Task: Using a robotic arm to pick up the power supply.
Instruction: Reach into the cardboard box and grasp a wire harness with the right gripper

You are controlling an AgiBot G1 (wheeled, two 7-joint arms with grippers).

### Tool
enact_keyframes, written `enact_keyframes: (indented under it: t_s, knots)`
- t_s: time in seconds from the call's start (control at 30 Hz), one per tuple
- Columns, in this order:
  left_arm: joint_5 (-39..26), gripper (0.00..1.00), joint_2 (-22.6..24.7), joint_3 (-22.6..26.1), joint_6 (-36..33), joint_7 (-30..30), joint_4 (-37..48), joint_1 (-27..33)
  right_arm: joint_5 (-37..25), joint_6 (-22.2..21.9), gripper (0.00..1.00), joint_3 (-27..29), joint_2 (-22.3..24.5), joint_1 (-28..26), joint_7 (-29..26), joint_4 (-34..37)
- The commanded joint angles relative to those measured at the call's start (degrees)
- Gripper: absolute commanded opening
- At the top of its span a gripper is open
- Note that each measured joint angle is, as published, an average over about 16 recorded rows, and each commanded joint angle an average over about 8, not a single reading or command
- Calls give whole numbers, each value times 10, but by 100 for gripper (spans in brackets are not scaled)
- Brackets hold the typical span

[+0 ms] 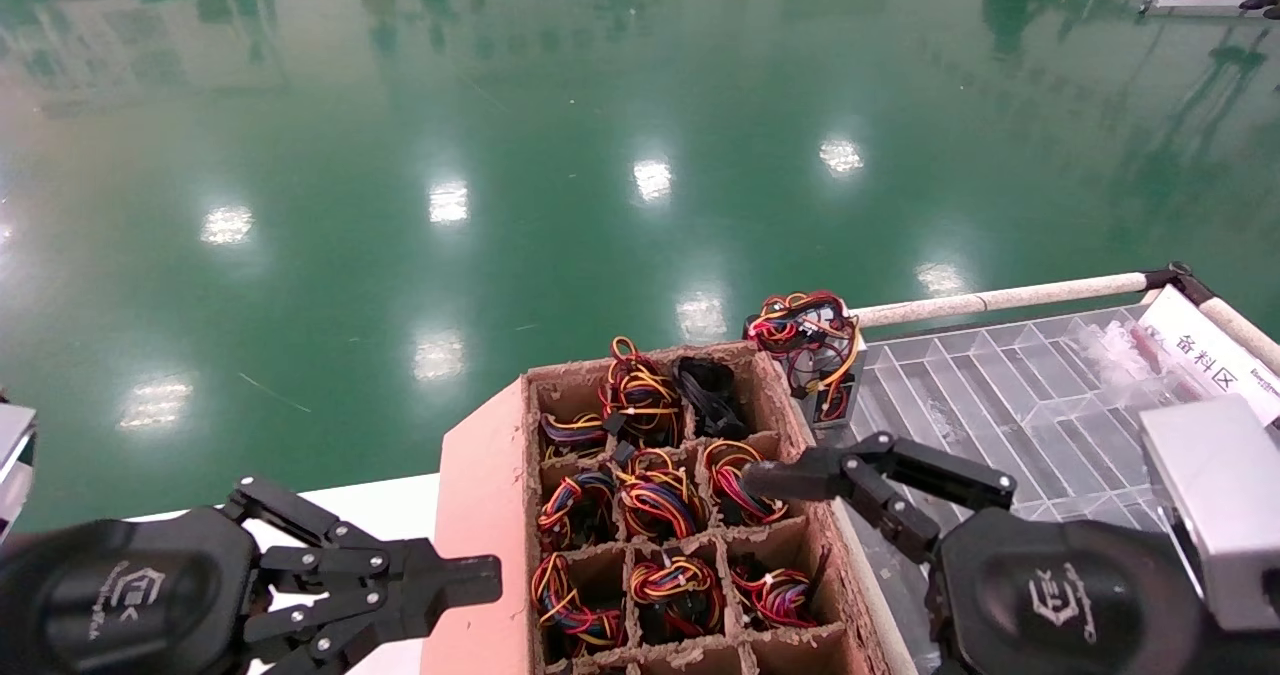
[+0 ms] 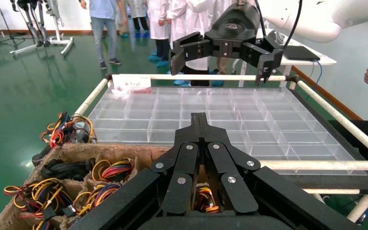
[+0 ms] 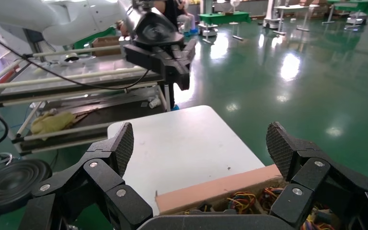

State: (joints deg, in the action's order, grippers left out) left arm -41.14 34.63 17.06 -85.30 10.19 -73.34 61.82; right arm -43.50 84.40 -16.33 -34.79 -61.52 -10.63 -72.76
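A brown cardboard box has compartments, and most I can see into hold a power supply under red, yellow and black wire bundles. One more power supply stands outside the box at its far right corner, also seen in the left wrist view. My right gripper, the robotic arm with the silver wrist block, hangs open over the box's right side, with one fingertip above a bundle. Its pads are wide apart and hold nothing. My left gripper is shut and empty, left of the box.
A clear plastic compartment tray on a white pipe frame lies right of the box, with a white label card. A white table is left of the box. Green floor lies beyond. People stand past the tray.
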Motion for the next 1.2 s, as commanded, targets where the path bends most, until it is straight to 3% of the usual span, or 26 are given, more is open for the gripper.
enact_keyframes:
  t_s: [0.03, 0.13, 0.17, 0.43, 0.87, 0.93, 1.13, 1.2]
  knots:
    - [0, 54, 0, 0, 0, 0, 0, 0, -3, -3, 100, 0, 1, 0, 0, 2]
    - [0, 90, 0, 0, 0, 0, 0, 0, -21, -17, 100, -4, 3, 1, 0, 8]
    - [0, 98, 0, 0, 0, 0, 0, 0, -29, -22, 100, -6, 3, 1, 0, 10]
    - [0, 100, 0, 0, 0, 0, 0, 0, -103, -64, 100, -33, 1, -2, -13, 20]
    - [0, 100, 0, 1, 0, 0, 0, 0, -223, -124, 100, -88, -22, -24, -83, 18]
    - [1, 100, 0, 1, 0, 0, 0, 0, -239, -130, 88, -96, -26, -27, -90, 15]
    - [1, 100, 0, 1, 0, -1, 0, 0, -282, -146, 13, -116, -42, -37, -109, 7]
    - [1, 100, 0, 1, 0, -1, 0, 0, -293, -150, 0, -121, -46, -40, -115, 6]
